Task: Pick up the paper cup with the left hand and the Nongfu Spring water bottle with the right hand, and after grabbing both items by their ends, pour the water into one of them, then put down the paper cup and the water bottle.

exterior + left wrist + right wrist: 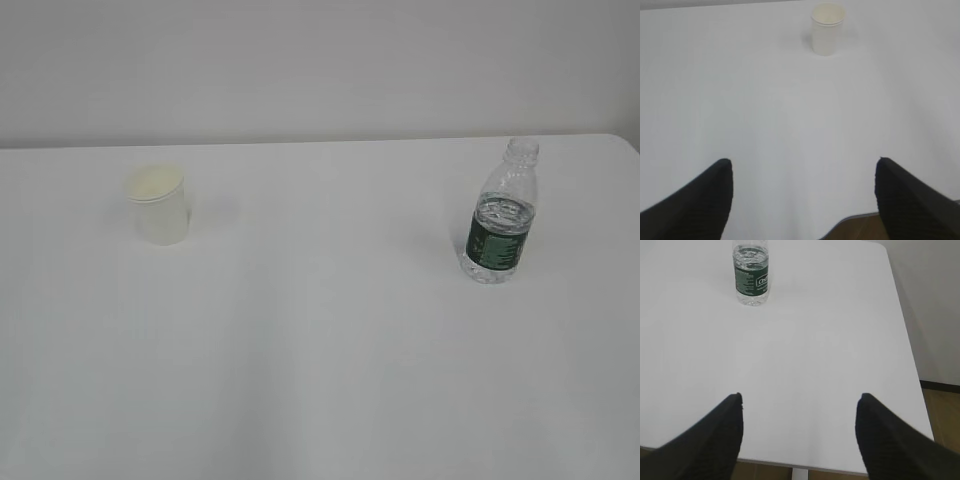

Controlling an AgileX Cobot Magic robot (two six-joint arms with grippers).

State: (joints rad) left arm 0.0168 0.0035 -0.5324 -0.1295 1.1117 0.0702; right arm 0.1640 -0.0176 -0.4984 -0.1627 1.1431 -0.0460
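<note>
my left hand (802, 200) spread wide, high over near table (790, 130) edge | right hand (800, 435) likewise spread, empty | paper cup (827, 28) upright far ahead left | Nongfu Spring water bottle (751, 274) upright far right | white table, pale wall (300, 60)

Paper cup (828, 29) upright near far edge of white surface (790, 110), well apart from left pincer (804, 172). Black fingers (705, 200) spread wide, empty, above near edge.
</note>
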